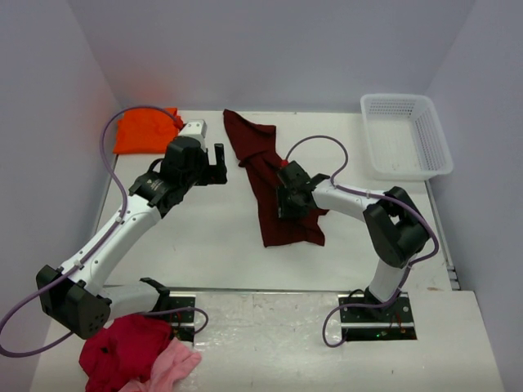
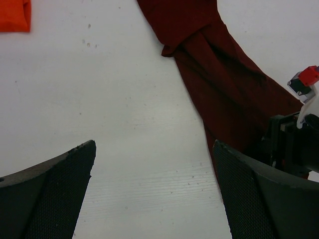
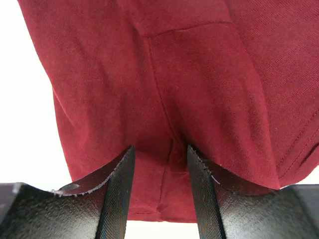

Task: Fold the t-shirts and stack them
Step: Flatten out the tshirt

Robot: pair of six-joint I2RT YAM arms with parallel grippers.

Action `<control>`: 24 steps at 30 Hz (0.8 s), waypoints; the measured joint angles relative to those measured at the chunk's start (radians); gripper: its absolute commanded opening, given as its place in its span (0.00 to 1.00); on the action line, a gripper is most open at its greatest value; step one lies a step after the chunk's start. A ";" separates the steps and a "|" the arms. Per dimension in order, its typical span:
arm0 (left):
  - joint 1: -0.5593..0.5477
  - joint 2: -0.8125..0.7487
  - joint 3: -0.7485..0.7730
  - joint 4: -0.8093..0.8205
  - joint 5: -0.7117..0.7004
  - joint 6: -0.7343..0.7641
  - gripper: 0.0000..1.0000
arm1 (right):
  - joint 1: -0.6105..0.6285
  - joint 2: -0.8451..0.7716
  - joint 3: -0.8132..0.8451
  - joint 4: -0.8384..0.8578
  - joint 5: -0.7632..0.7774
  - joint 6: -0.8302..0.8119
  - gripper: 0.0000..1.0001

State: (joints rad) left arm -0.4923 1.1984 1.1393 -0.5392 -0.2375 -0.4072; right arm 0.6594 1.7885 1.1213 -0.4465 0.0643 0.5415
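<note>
Right hand on half-hidden maroon t-shirt

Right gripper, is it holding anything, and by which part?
Not yet: the right gripper is closing on the maroon t-shirt at a bunched fold close to one of its edges.

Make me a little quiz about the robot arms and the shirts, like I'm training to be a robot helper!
1. Fill the gap: from the top camera, the orange t-shirt lies at the far ___ corner of the table.
2. What is the right gripper pinching? A) the orange t-shirt B) the maroon t-shirt C) nothing at all
3. True or false: the left gripper is shut on the orange t-shirt.

Key: 1 left. 2 C. 3 false; its fingers are wide apart over bare table.
</note>
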 measured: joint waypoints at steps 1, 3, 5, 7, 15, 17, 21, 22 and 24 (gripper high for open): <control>0.000 0.000 0.000 0.000 0.000 0.000 1.00 | 0.000 0.000 0.000 0.000 0.005 0.005 0.48; 0.000 0.000 0.000 0.000 0.000 0.002 1.00 | 0.001 0.000 0.000 -0.001 0.016 0.013 0.47; 0.000 -0.002 0.000 0.000 0.000 0.003 1.00 | 0.001 0.000 0.000 -0.002 0.031 0.019 0.45; 0.000 -0.005 0.000 0.000 0.000 0.004 1.00 | 0.001 0.000 0.001 -0.005 0.048 0.025 0.44; 0.000 -0.013 -0.006 0.002 0.001 0.007 1.00 | 0.001 0.002 0.005 -0.018 0.105 0.041 0.41; 0.000 -0.013 -0.010 0.003 0.003 0.007 1.00 | 0.001 0.002 0.006 -0.023 0.116 0.045 0.39; 0.000 -0.016 -0.022 0.008 0.004 0.007 1.00 | 0.001 0.002 0.006 -0.029 0.138 0.055 0.29; 0.000 -0.016 -0.025 0.008 0.004 0.007 1.00 | 0.001 0.002 0.006 -0.031 0.145 0.058 0.26; 0.000 -0.016 -0.029 0.009 0.006 0.007 1.00 | 0.001 0.002 0.006 -0.035 0.155 0.063 0.22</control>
State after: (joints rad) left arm -0.4923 1.1824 1.1107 -0.5301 -0.2314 -0.4004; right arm 0.6601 1.7905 1.1278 -0.4812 0.2195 0.6041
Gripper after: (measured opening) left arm 0.997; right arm 0.259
